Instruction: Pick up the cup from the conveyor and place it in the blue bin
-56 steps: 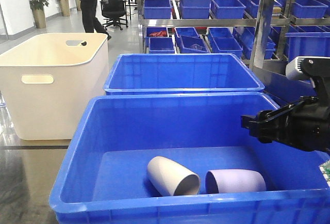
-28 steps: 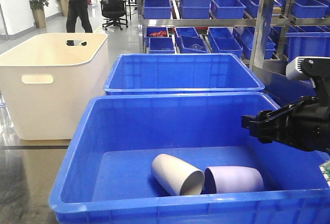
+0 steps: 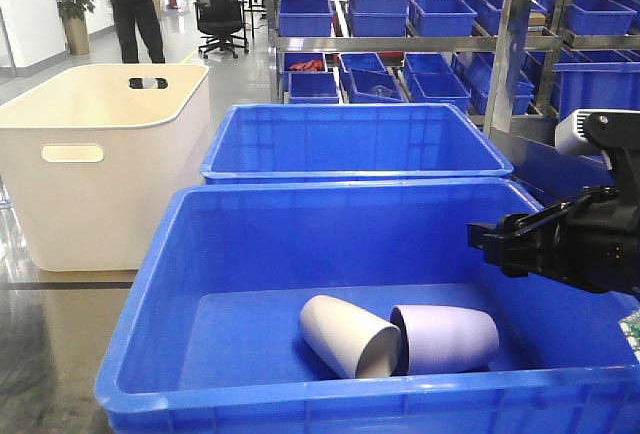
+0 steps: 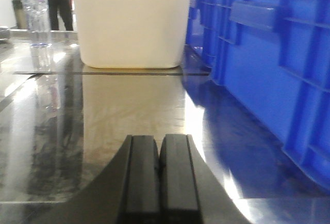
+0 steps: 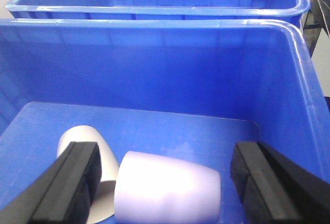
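We logged the lilac cup (image 3: 445,338) — smooth, tapered, lying on its side on the floor of the near blue bin (image 3: 330,194), its mouth against a grey-white cup (image 3: 348,335). The right gripper (image 5: 166,180) hung above it, fingers spread wide and empty. The left gripper (image 4: 159,175) sat pressed closed over the glossy table top, beside a cream tub (image 4: 131,22).

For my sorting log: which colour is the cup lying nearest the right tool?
Pale lilac cup, clearest in the right wrist view.
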Robot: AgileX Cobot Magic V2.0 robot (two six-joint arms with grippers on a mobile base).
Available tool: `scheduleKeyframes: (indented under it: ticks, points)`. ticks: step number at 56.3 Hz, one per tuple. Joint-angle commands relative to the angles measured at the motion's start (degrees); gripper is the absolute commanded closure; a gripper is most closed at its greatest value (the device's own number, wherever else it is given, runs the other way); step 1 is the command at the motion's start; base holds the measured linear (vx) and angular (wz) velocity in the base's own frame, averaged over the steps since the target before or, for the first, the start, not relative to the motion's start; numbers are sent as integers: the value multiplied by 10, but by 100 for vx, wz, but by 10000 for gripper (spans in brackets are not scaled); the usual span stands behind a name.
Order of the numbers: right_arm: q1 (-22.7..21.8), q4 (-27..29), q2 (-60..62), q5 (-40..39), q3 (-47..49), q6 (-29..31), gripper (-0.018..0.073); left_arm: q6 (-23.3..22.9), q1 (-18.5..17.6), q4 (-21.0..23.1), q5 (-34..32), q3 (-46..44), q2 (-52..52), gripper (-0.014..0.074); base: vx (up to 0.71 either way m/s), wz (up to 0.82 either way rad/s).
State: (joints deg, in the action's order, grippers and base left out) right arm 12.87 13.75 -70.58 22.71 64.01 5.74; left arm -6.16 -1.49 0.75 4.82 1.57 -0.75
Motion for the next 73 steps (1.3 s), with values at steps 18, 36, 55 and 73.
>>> scheduleKeyframes:
  ticks: [18, 36, 55, 73]
  points:
    - [0, 2, 16, -46, 18, 2, -22, -9, 16, 3, -44, 3, -7, 603, 0, 0]
    - [0, 2, 16, -46, 18, 2, -22, -9, 16, 3, -44, 3, -7, 603, 0, 0]
    - [0, 1, 15, -45, 16, 2, -22, -9, 16, 3, -44, 3, -7, 603, 0, 0]
    - [0, 7, 137, -55, -22, 2, -22, -9, 16, 3, -44, 3, -7, 603, 0, 0]
